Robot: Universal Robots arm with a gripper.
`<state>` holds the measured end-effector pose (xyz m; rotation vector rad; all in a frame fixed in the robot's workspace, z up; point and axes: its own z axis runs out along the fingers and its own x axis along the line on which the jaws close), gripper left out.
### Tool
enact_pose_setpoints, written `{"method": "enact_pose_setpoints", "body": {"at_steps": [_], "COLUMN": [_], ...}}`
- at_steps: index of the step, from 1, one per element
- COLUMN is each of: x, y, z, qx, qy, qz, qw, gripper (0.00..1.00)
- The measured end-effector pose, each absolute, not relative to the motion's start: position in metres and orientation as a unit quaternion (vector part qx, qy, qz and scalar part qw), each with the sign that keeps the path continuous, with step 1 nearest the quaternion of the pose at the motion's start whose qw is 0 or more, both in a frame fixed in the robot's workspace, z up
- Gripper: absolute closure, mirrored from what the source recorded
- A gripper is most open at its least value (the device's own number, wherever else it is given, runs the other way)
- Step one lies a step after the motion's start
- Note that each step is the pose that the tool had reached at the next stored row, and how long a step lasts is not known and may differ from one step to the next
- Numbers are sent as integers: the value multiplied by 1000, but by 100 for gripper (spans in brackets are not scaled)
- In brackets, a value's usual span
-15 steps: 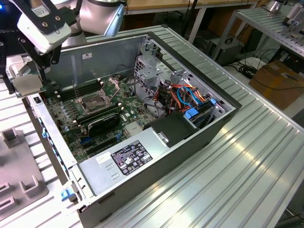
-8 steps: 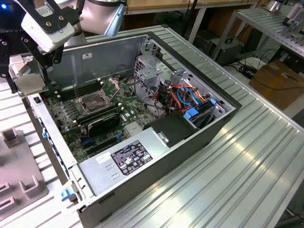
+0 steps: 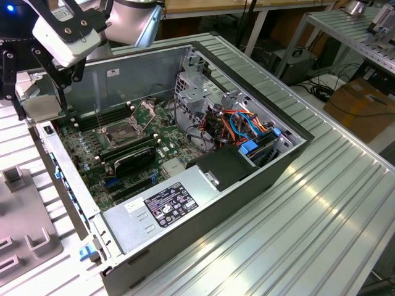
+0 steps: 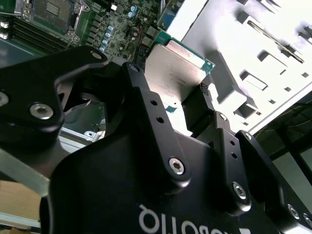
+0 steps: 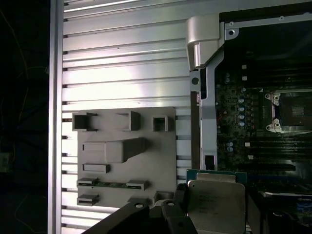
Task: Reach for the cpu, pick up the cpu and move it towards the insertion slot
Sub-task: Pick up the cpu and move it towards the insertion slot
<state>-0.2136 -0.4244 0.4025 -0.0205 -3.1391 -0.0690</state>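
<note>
The cpu (image 4: 176, 68) is off the worktop (image 3: 308, 209) and held in the gripper (image 4: 187, 105), whose fingers (image 4: 202, 109) are closed on its edges; its pale metal face shows in both wrist views (image 5: 217, 204). In the exterior view the gripper (image 3: 38, 106) hangs just outside the open computer case (image 3: 203, 234), beside the case wall that lies farthest from the power supply (image 3: 166, 203). The insertion slot (image 3: 122, 131) sits on the motherboard (image 3: 92, 154) inside the case, well apart from the chip, with its retention plate (image 3: 147, 111) tilted up and its dark centre exposed. In the first wrist view the slot (image 5: 292, 109) lies beyond the case's side rail (image 5: 207, 126) from the chip.

The risks, as I judge them:

1. The grip looks to be on thin edges alone. A jolt could let the chip twist or slip out between the fingers, and it would drop onto the worktop or the board.
2. The case wall and rail stand between the chip and the slot. Too low a path could knock the chip's corner against the metal.
3. The raised retention plate stands close over the slot and could catch a finger or the chip.
4. The grey parts holder (image 5: 124, 156) lies beside the case on the gripper's side; a low swing could strike its blocks.
</note>
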Motion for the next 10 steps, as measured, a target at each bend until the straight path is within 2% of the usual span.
{"method": "enact_pose_setpoints", "body": {"at_steps": [10], "x": [-207], "y": [-424], "z": [402], "qx": [-7], "qy": [-1000], "qz": [-22], "qw": [1], "gripper": [45]}}
